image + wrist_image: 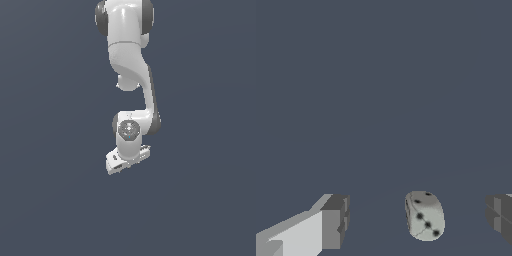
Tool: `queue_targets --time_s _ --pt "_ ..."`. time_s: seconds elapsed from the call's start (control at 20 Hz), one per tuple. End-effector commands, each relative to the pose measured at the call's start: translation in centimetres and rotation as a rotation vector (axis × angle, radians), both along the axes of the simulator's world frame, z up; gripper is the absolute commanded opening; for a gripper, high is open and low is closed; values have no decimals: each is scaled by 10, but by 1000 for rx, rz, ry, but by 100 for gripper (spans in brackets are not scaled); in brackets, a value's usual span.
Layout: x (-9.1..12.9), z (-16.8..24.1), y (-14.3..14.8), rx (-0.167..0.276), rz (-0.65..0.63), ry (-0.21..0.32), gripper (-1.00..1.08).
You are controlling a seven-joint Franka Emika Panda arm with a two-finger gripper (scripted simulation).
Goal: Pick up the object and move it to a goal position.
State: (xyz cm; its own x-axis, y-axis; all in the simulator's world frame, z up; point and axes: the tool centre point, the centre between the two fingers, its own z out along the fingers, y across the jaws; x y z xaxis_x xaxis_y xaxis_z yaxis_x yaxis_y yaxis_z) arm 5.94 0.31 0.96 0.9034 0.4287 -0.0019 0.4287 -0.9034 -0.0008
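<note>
In the wrist view the object (424,215) is a small pale greyish-white die with black pips, resting on the dark floor. It lies between my two grey fingertips (336,221), nearer the other fingertip (499,217), touching neither. My gripper (418,220) is open around it. In the exterior view the white arm reaches down from above and the gripper (126,161) is low over the floor; the arm's own body hides the object there.
A flat, dark blue-grey floor (50,200) fills both views. Nothing else shows on it.
</note>
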Motion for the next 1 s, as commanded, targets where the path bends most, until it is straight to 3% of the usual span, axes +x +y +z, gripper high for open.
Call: queue_targets --time_s 0.0,0.05,0.95 --pt "1 -1 0 0 0 -2 100" --pt "1 -1 0 0 0 -2 -100" --pt "0 18 6 0 0 -2 -100"
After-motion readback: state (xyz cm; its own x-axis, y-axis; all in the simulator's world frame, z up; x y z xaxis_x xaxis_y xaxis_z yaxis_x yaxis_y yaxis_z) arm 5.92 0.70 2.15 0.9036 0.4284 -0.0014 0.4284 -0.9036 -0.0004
